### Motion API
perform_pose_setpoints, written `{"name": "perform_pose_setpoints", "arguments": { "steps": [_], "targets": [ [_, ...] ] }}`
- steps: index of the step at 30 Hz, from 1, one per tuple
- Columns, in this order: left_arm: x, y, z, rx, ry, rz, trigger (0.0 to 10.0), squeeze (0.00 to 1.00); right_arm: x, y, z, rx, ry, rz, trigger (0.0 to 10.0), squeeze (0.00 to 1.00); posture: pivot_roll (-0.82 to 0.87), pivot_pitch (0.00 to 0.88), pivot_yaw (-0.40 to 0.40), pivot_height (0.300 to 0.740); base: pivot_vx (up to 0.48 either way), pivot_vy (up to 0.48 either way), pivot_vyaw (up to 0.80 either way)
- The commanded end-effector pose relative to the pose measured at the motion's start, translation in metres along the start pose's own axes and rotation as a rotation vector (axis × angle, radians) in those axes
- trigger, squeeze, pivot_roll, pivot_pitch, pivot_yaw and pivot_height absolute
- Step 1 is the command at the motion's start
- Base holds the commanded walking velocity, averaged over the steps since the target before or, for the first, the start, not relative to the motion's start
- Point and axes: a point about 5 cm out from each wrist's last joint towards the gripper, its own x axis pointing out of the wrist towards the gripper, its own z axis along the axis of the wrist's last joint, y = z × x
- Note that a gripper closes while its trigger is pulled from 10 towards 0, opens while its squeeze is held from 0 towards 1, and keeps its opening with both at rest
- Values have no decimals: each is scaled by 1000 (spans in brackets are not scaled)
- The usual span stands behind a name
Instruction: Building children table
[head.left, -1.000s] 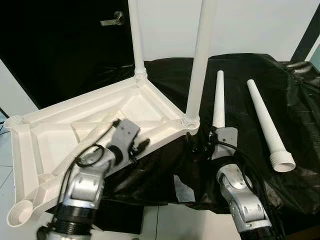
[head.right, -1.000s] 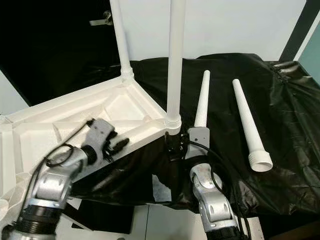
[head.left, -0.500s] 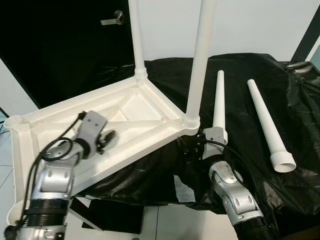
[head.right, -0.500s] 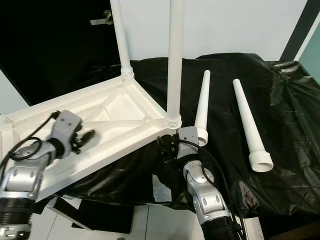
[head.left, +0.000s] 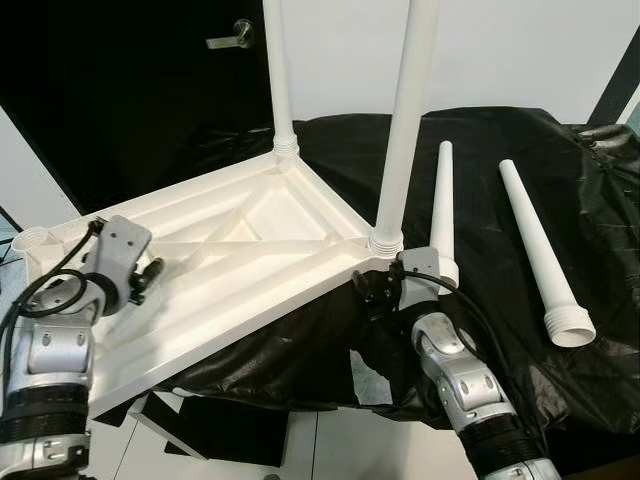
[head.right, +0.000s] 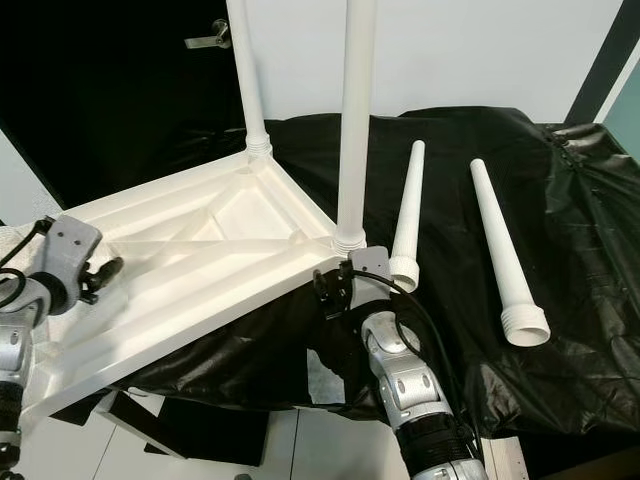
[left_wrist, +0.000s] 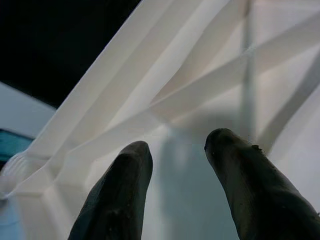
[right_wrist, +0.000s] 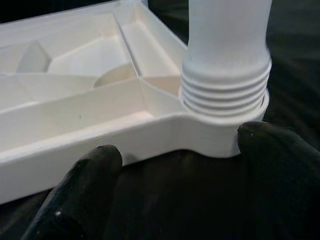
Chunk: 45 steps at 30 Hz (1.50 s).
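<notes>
The white children's tabletop (head.left: 250, 255) lies upside down, partly on the black sheet and overhanging to the left. Two white legs stand screwed in: one at the far corner (head.left: 278, 80), one at the near right corner (head.left: 405, 120). Two loose legs (head.left: 441, 200) (head.left: 535, 245) lie on the sheet to the right. My left gripper (head.left: 150, 275) is open over the ribbed underside near the tabletop's left end, its fingers (left_wrist: 120, 195) apart. My right gripper (head.left: 368, 290) is open, low against the near right corner; one fingertip (right_wrist: 280, 160) touches the threaded socket (right_wrist: 225, 100).
A crumpled black sheet (head.left: 600, 180) covers the work surface. An empty leg socket (head.left: 33, 238) sits at the tabletop's left corner. Behind stand a dark door with a handle (head.left: 228, 38) and a white wall. Light floor tiles (head.left: 330, 445) show below the sheet's front edge.
My left arm has swung left, from the middle of the tabletop's underside to its left end. The right gripper has come down closer to the near right corner socket.
</notes>
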Motion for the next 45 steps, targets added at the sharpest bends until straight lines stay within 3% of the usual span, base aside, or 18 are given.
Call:
{"name": "perform_pose_setpoints", "arguments": {
  "steps": [1, 4, 5, 10, 14, 18, 22, 24, 27, 35, 37, 39, 42, 45],
  "targets": [
    [-6, 25, -7, 27, 41, 442, 10000, 0, 1, 3, -3, 13, 27, 17, 10000, 0, 23, 0, 39, 740, 0, 0, 0],
    [-8, 28, -12, 80, 75, 460, 10000, 0, 0, 6, -6, 8, 40, 36, 10000, 0, 25, 0, 40, 740, 0, 0, 0],
    [-9, 30, -16, 138, 107, 466, 10000, 0, 0, 7, -7, 12, 46, 39, 10000, 0, 25, 0, 41, 740, 0, 0, 0],
    [-10, 31, -21, 193, 144, 467, 10000, 0, 1, 8, -7, 14, 45, 41, 10000, 0, 27, 0, 41, 740, 0, 0, 0],
    [-9, 24, -25, 281, 183, 390, 10000, 0, 3, 7, -7, 18, 49, 41, 10000, 0, 28, 0, 41, 740, 0, 0, 0],
    [-6, 9, -28, 278, 195, 264, 10000, 0, 6, 5, -6, 23, 58, 41, 10000, 0, 30, 0, 41, 740, 0, 0, 0],
    [-6, -6, -29, 359, 205, 129, 10000, 0, 10, 2, -4, 21, 58, 41, 10000, 0, 31, 0, 40, 740, 0, 0, 0],
    [-6, -6, -29, 359, 205, 129, 10000, 0, 10, 2, -4, 21, 58, 41, 10000, 0, 31, 0, 40, 740, 0, 0, 0],
    [-11, -34, -25, 389, 162, -114, 10000, 0, 17, -5, -3, 27, 63, 32, 10000, 0, 32, 0, 41, 740, 0, 0, 0],
    [-19, -65, -16, 332, 88, -336, 10000, 0, 23, -12, -3, 31, 77, 13, 10000, 0, 37, 0, 37, 740, 0, 0, 0],
    [-19, -65, -16, 332, 88, -336, 10000, 0, 23, -12, -3, 31, 77, 13, 10000, 0, 37, 0, 37, 740, 0, 0, 0],
    [-22, -79, -10, 289, 46, -443, 10000, 0, 25, -15, -4, 25, 84, 10, 10000, 0, 33, 0, 39, 740, 0, 0, 0],
    [-25, -88, -6, 257, 20, -500, 10000, 0, 27, -16, -5, 17, 84, 8, 10000, 0, 32, 0, 41, 740, 0, 0, 0],
    [-33, -112, 6, 173, -44, -628, 10000, 0, 30, -23, -4, -19, 71, -7, 10000, 0, 28, 0, 44, 740, 0, 0, 0]
  ]
}}
